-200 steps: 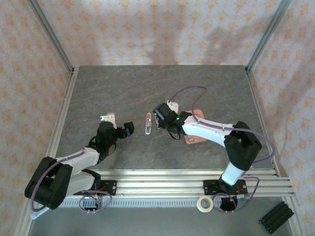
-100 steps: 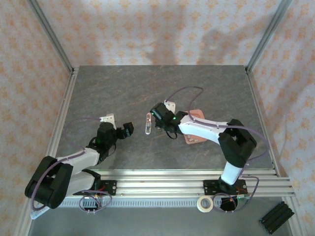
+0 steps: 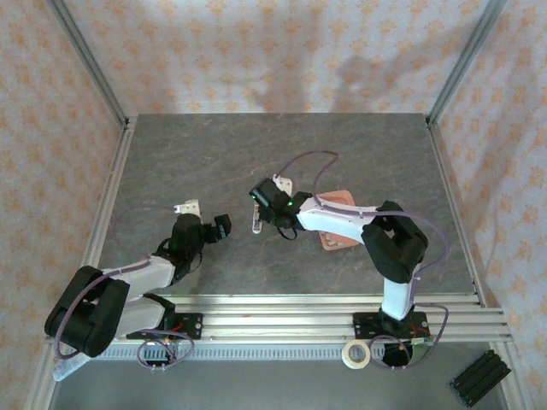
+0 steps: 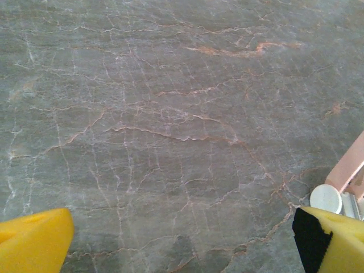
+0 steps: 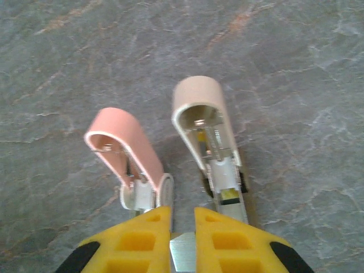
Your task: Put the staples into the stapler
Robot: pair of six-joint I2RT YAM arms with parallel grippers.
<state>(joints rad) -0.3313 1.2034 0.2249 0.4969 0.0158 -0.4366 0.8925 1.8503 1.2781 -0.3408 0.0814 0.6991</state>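
Note:
Two mini staplers lie open side by side in the right wrist view, a pink stapler point(image 5: 120, 149) on the left and a beige stapler point(image 5: 208, 129) on the right with its metal channel exposed. My right gripper point(image 5: 182, 215) sits just behind them, shut on a thin silvery strip of staples point(image 5: 182, 254) pinched between its yellow fingers. From above, the right gripper point(image 3: 261, 197) hovers over the far end of the staplers point(image 3: 255, 224). The left gripper point(image 3: 221, 226) rests open to their left; in its own view the left gripper point(image 4: 182, 227) has bare table between its fingers and the pink stapler point(image 4: 351, 169) at the right edge.
The salmon-pink tray point(image 3: 336, 242) lies under the right forearm, right of the staplers. A tape roll point(image 3: 355, 354) and a black block point(image 3: 479, 378) sit beyond the front rail. Metal frame posts border the grey stone table point(image 3: 214, 154).
The right gripper has travelled left and slightly farther from the tray side, ending over the staplers. The left arm has barely shifted.

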